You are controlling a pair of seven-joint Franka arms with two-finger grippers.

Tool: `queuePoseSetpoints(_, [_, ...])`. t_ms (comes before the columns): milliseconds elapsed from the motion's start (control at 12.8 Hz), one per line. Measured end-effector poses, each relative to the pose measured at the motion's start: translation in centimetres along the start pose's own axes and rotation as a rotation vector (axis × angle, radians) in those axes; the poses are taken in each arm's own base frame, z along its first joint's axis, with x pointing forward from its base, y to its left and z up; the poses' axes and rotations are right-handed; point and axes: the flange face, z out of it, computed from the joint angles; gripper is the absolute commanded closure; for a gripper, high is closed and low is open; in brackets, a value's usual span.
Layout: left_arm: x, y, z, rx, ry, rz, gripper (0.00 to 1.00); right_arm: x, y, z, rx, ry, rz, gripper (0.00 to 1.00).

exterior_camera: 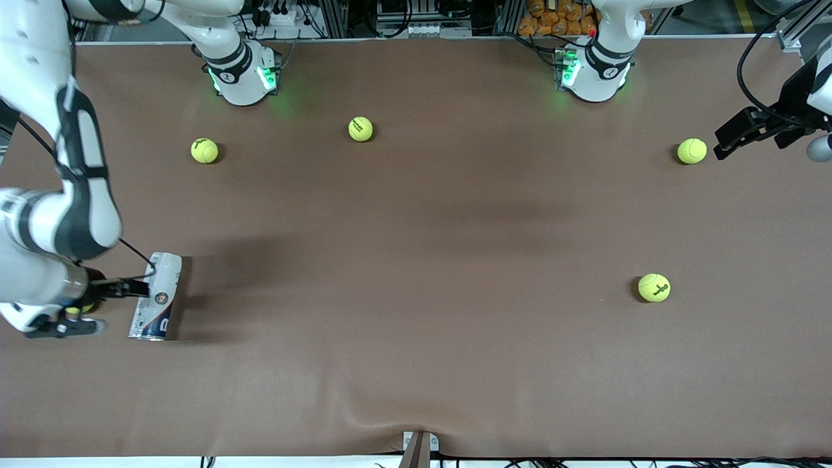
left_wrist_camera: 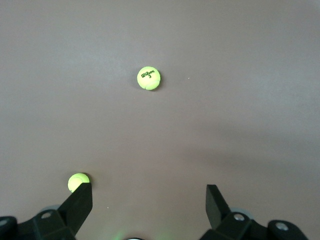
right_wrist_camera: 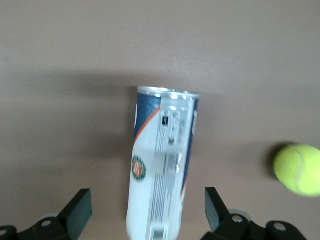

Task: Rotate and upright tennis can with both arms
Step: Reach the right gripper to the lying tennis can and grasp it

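The tennis can [exterior_camera: 156, 299] lies on its side on the brown cloth at the right arm's end of the table. Its silvery rim and blue end point toward the front camera. In the right wrist view the can [right_wrist_camera: 160, 165] runs lengthwise between the spread fingers, with a gap on each side. My right gripper [exterior_camera: 116, 305] [right_wrist_camera: 148, 207] hovers open over the can's white end, touching nothing. My left gripper [exterior_camera: 731, 140] [left_wrist_camera: 149, 200] waits open and empty above the cloth at the left arm's end.
Tennis balls lie scattered: one [exterior_camera: 205, 150] and another [exterior_camera: 360, 129] near the bases, one [exterior_camera: 691, 151] beside the left gripper, one [exterior_camera: 654, 287] nearer the front camera. A further ball [right_wrist_camera: 298, 169] sits close beside the can. The cloth wrinkles [exterior_camera: 416, 416] at the front edge.
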Motion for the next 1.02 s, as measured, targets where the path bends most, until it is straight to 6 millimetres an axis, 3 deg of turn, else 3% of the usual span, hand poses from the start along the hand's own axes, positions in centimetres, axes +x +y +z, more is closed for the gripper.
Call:
queuePoseSetpoints(157, [0.0,0.2,0.6,-0.008,-0.014,0.002,0.0,0.4,-0.2,2.5,0.002,-0.013,-0.01,0.0])
queuePoseSetpoints(314, [0.0,0.4,1.1,-0.017,-0.027,0.004,0.0,0.6,-0.1,3.8,0.0,-0.008,-0.014,0.0])
queuePoseSetpoints(784, [0.0,1.2,2.0,-0.014,-0.046,0.018,0.0,0.1,2.1,10.7,0.008,-0.04,-0.035,0.0])
queuePoseSetpoints(941, [0.0,1.2,2.2,-0.014,-0.051,0.019,0.0,-0.1,2.3,11.8,0.012,-0.053,-0.032,0.0])
queuePoseSetpoints(1020, [0.0,1.3,2.4,-0.024,-0.056,0.019,0.0,-0.1,2.5,11.7,0.012,-0.054,-0.029,0.1])
